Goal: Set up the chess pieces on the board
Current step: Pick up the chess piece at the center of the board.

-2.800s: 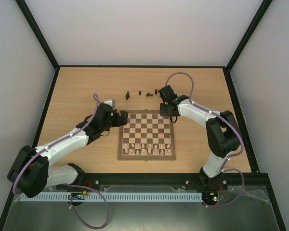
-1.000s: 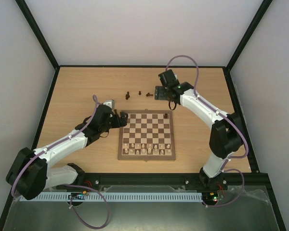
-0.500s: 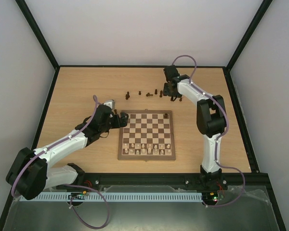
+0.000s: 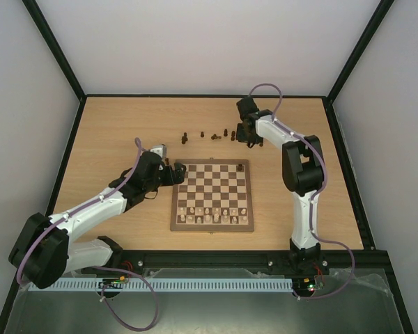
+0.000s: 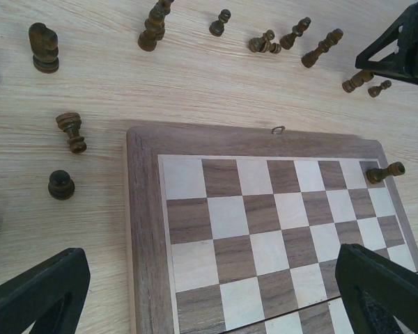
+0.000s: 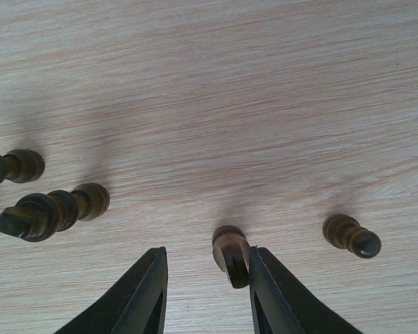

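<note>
- pale wooden table (image 4: 111, 132) fills the black-framed cell, with both arms bolted at its near edge.
- left arm (image 4: 90, 205) lies low and reaches in toward the board's far left corner. right arm (image 4: 303, 174) stretches past the board's right side to the far part of the table.
- board (image 4: 212, 182), checkered dark brown and cream inside a mid-brown border, sits flat in the middle of the table, between the two arms.
- left claw (image 5: 209, 259) is released, its fingers spread wide. it hovers over the board's far left corner and holds nothing.
- right claw (image 6: 205, 256) is low over bare table beyond the board's far right corner. it is not clenched: its fingers stand part way apart around a dark piece (image 6: 231, 259), which is up against one finger with a clear gap to the other.
- pale pieces (image 4: 212, 216) fill the board's two nearest rows.
- dark chess pieces (image 4: 216, 136) are scattered on the table in a loose row just beyond the board's far edge, some standing and some on their sides. more sit off the far left corner, among them a knight (image 5: 44, 47).
- lone piece (image 5: 384, 172), also dark, is on the board itself, at its far right corner.
- pawn (image 6: 352, 235) sits on the table near the right claw, apart from its fingers.
</note>
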### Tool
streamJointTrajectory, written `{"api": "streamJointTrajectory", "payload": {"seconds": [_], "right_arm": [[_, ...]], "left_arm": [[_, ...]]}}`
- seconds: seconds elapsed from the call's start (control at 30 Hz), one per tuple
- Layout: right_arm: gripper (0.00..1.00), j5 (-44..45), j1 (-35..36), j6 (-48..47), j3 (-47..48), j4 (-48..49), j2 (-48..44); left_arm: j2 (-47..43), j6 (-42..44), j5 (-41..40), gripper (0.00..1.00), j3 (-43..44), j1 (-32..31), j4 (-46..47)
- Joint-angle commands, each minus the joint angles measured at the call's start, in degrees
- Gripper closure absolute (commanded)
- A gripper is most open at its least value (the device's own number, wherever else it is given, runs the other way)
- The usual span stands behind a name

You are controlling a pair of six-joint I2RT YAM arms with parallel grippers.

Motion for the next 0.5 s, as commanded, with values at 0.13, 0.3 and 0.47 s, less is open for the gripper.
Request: {"api": "streamJointTrajectory", "payload": {"seconds": [0.13, 0.3, 0.47], "right_arm": [[0.68, 1.7, -0.3, -0.5, 1.7, -4.1, 3.0], [0.79, 1.6, -0.3, -0.5, 1.6, -3.7, 3.4], [0.8, 2.5, -0.3, -0.4, 1.1, -2.9, 2.3]], "left_arm": [[1.0, 0.6, 0.6, 0.0, -0.2, 0.4, 1.6], [1.4, 0.7, 0.8, 0.0, -0.1, 0.4, 1.6], [1.7, 0.8, 0.8, 0.0, -0.1, 0.5, 1.6]]}}
